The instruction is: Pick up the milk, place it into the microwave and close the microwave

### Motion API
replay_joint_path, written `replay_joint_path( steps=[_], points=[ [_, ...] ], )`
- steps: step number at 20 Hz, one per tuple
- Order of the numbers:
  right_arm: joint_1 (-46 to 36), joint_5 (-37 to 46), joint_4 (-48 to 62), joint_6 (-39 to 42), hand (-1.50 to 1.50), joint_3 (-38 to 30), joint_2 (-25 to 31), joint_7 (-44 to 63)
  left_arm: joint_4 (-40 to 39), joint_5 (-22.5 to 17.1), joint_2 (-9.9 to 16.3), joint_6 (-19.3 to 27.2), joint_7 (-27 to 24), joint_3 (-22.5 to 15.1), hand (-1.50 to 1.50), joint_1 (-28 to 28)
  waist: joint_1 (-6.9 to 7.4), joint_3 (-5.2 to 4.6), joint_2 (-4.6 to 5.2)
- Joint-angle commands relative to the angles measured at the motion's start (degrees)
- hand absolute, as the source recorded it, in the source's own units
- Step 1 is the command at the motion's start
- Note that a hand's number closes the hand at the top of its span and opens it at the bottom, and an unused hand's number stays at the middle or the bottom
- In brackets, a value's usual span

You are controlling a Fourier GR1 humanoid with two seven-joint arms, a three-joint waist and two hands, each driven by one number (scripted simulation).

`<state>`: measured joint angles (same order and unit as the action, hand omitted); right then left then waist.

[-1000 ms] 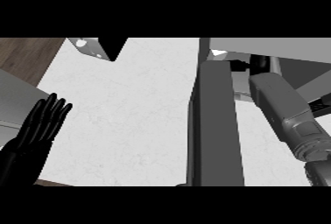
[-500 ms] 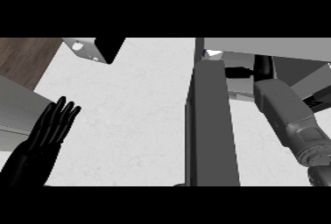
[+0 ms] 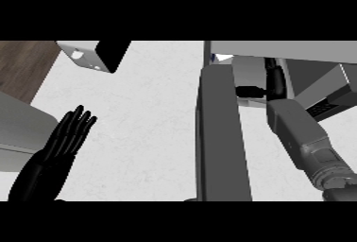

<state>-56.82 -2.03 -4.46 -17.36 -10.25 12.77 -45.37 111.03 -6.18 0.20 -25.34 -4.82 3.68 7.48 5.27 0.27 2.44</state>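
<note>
Black and flat, the left hand [image 3: 61,142] rests with straight fingers at the lower left, well apart from the work. Right of it the open microwave door [image 3: 222,137] stands edge-on. Beyond that, the right hand [image 3: 273,81] reaches into the microwave [image 3: 279,49]; its fingers and the milk are partly hidden.

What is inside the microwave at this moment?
The right hand reaches into the microwave, past its open door. Only a white and blue part of the milk can be seen, at the left just past the top of the door; the rest is covered.
</note>
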Motion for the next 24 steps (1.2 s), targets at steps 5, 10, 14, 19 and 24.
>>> replay_joint_path(
  steps=[5, 10, 14, 19, 24],
  points=[
    [4.69, -1.67, -1.11, 10.25, -1.50, -1.63, -1.04, -4.72, -3.46, 0.19, 0.06, -1.24, 1.97, -3.16, -1.50, -3.14, -2.24, -0.06, -0.87],
    [7.26, -2.10, -2.28, 13.68, -1.50, -1.88, -2.34, -6.39, -7.82, 5.39, -0.06, -2.80, 0.14, -8.05, -1.50, -4.83, -3.95, -0.16, -1.66],
    [10.76, -2.10, -4.12, 13.26, -1.50, -1.66, -3.59, -8.51, -9.28, 5.87, 0.85, -5.28, 0.75, -10.37, 1.50, -5.74, -4.62, -0.21, -2.11],
    [17.93, -1.45, -10.26, 17.38, -1.50, 0.23, -2.65, -10.68, -12.66, 8.20, 1.06, -5.00, -1.04, -10.58, 1.50, -7.79, -5.42, -0.28, -2.52],
    [28.43, -1.36, -19.86, 17.73, -1.50, 2.96, -4.44, -9.84, -17.27, 13.81, 0.94, -2.54, -3.61, -11.98, 1.50, -9.82, -6.52, -0.35, -2.90]
  ],
)
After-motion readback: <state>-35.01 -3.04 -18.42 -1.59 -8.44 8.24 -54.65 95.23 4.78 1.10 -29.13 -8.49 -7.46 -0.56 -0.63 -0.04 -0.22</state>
